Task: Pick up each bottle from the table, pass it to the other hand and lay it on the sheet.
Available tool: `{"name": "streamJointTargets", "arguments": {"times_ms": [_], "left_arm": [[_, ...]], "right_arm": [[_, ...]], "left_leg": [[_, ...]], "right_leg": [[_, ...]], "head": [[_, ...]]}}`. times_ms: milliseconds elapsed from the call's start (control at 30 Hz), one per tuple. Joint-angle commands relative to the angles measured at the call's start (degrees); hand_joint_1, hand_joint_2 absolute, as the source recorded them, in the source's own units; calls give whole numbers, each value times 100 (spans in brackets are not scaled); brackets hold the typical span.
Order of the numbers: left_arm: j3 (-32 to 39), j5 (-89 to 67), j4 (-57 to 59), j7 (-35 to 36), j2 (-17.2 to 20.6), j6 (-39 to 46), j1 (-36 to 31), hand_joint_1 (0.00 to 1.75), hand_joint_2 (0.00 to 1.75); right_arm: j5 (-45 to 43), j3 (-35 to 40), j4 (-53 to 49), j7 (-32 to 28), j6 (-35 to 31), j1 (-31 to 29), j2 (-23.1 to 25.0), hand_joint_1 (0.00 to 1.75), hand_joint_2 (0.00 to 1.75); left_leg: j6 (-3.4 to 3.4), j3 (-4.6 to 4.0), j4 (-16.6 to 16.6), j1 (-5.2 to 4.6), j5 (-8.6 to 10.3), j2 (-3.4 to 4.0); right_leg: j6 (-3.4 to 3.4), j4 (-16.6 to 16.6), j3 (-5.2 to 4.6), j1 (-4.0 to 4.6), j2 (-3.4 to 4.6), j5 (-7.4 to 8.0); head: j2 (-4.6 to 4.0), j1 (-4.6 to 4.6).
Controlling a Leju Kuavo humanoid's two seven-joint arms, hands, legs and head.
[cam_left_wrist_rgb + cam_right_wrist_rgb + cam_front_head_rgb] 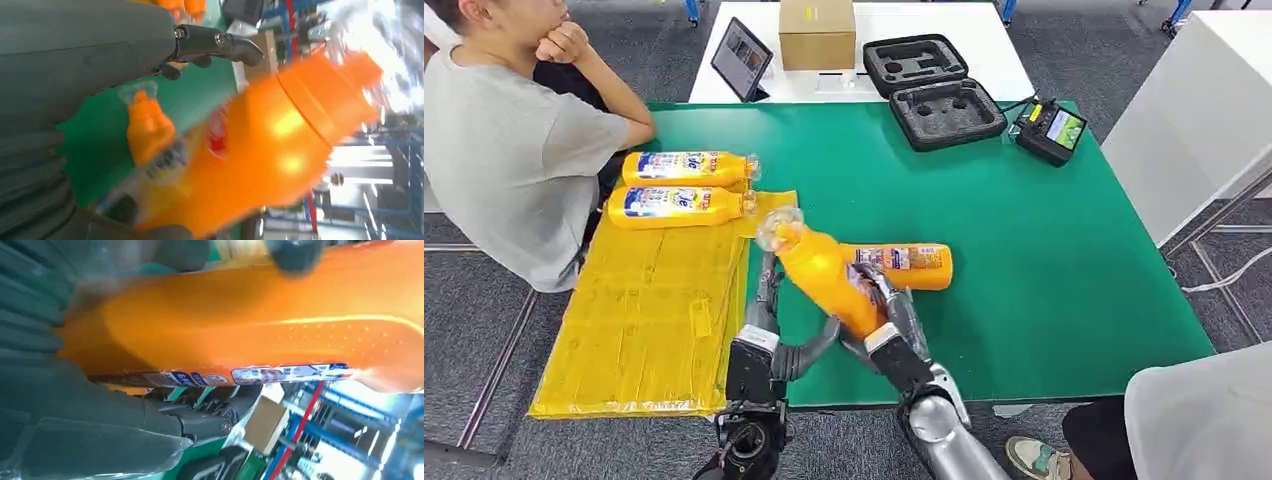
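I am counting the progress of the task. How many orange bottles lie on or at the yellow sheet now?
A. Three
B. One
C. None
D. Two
D: two orange bottles lie side by side at the far end of the yellow sheet; a third is in the right hand, a fourth lies on the green table.

Left hand [769,300]: dark fingers, black wrist block, lower centre of frame. Right hand [894,315]: dark fingers, white wrist band, silver rounded forearm. Grey ribbed covers, silver screws.
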Motion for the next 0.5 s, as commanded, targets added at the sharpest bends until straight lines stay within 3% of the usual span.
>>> {"name": "streamJointTargets", "arguments": {"times_ms": [33,500], "left_arm": [[-33,278,416,22,-4,-247,-318,0,175],[38,942,586,22,0,-869,-482,0,175]], "right_arm": [[115,565,796,-17,-24,-435,5,175,175],[391,920,1056,-19,-181,-312,-6,175,175]], "left_leg": [[-7,20,-3,2,-7,5],[-6,12,-4,3,-1,-4]], "right_leg": [[-5,-2,17,1,13,-4],[-4,-5,12,2,-1,-2]], "head": [[0,0],[0,2]]}}
